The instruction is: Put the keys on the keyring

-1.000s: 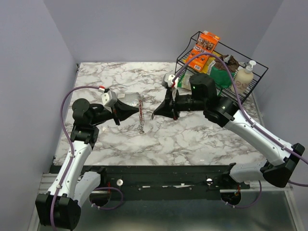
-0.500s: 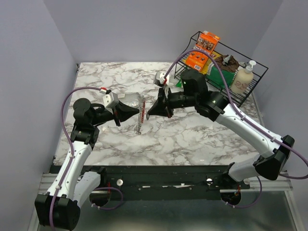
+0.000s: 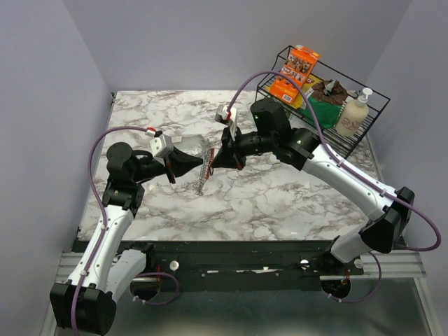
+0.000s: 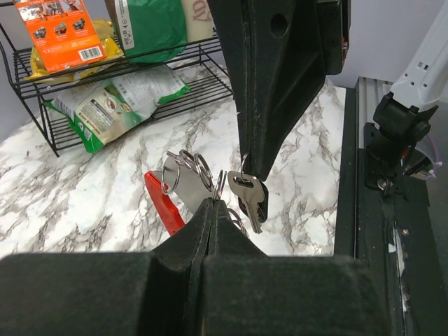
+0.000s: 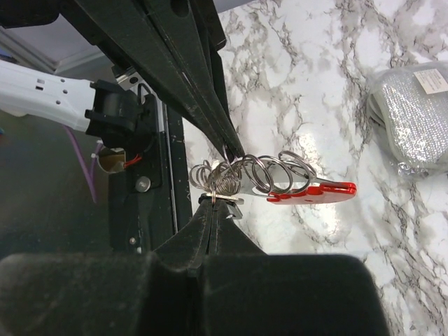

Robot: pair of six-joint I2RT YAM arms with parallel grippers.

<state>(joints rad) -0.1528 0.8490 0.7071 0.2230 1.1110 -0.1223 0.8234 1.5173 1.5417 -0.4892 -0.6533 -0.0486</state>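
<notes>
Left gripper [image 4: 213, 204] pinched tight on the red-and-silver metal keyring [image 5: 280, 178], right gripper [image 5: 212, 203] clamped on the small silver metal key [image 4: 248, 196] just beside its rings, over the white-grey marbled tabletop [image 3: 280, 203], lilac walls [image 3: 42, 105] around.

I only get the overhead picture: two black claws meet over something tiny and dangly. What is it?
Observer: The left wrist camera shows a keyring: silver rings joined to a red strip.
Visitor: Who is holding it?
Observer: The left gripper is shut on one of its rings.
Visitor: And the other claw?
Observer: The right gripper pinches a silver key close beside that ring. I cannot tell whether it is threaded on.
</notes>
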